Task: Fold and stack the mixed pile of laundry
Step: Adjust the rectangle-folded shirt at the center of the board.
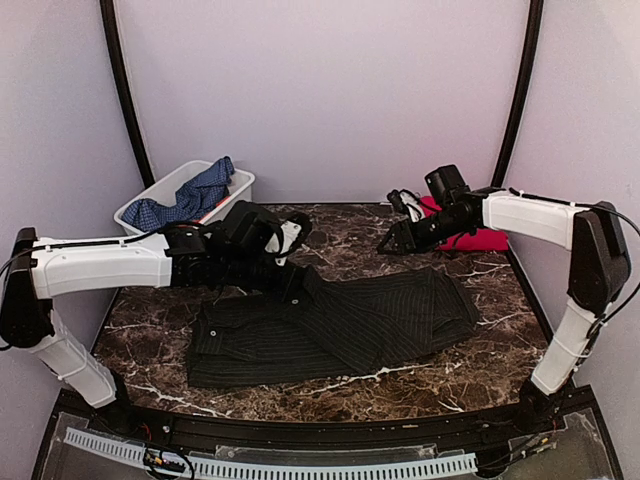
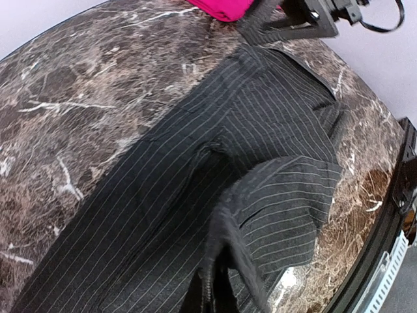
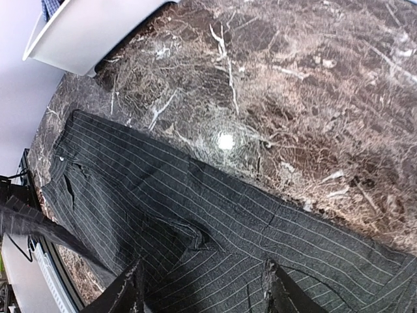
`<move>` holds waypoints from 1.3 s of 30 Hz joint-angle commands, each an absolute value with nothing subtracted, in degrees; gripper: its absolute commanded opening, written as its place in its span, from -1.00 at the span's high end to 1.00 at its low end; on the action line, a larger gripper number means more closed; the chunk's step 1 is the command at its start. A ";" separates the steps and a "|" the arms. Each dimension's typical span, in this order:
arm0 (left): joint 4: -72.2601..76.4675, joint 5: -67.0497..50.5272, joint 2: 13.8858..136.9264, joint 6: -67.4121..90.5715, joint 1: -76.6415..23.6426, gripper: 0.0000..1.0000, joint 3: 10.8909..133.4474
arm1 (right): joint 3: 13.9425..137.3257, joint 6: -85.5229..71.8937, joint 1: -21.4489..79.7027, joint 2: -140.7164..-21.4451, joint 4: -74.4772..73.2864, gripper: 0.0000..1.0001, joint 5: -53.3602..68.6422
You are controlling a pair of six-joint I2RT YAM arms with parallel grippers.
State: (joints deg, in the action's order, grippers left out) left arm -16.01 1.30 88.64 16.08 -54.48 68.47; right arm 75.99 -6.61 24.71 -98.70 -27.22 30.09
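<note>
Top external view: the dark pinstriped shirt lies spread across the middle of the marble tabletop, with a raised part near the middle of its far side pinched in the tightly closed left claw. The right claw hovers near the shirt's far edge, right of the middle, fingers spread apart and holding nothing. A red cloth lies at the far right, and a blue checked garment drapes in the white bin at the far left.

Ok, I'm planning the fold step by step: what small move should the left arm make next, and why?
Probably carry the pinched part across the pinstriped shirt and lay it down. The left gripper is shut on a raised part of the shirt, the rest lies spread on the table, and the right gripper hangs open, holding nothing.
</note>
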 commanded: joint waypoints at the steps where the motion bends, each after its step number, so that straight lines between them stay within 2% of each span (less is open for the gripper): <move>1: -14.93 7.82 82.78 24.75 -51.66 1.00 62.96 | 74.25 -6.25 24.73 -99.93 -26.81 -0.17 31.52; 11: -16.15 6.65 77.74 37.18 -41.53 1.00 52.24 | 72.19 -4.72 24.78 -99.44 -26.76 -0.17 32.98; 33: -25.68 8.10 81.54 43.45 -35.71 1.00 50.05 | 70.24 -4.37 31.26 -101.77 -28.46 0.07 30.34; 35: -27.56 8.65 82.80 43.71 -35.51 0.97 50.70 | 70.29 -4.48 31.92 -102.69 -29.18 0.11 28.65; 39: -30.36 8.71 83.49 43.92 -34.69 0.73 51.57 | 69.96 -4.87 32.74 -104.37 -30.11 0.16 25.15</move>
State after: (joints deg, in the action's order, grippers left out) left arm -24.95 7.77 83.26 42.96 -35.68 50.15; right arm 71.13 -4.38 31.99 -102.63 -28.82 29.30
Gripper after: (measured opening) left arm 0.103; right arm 0.430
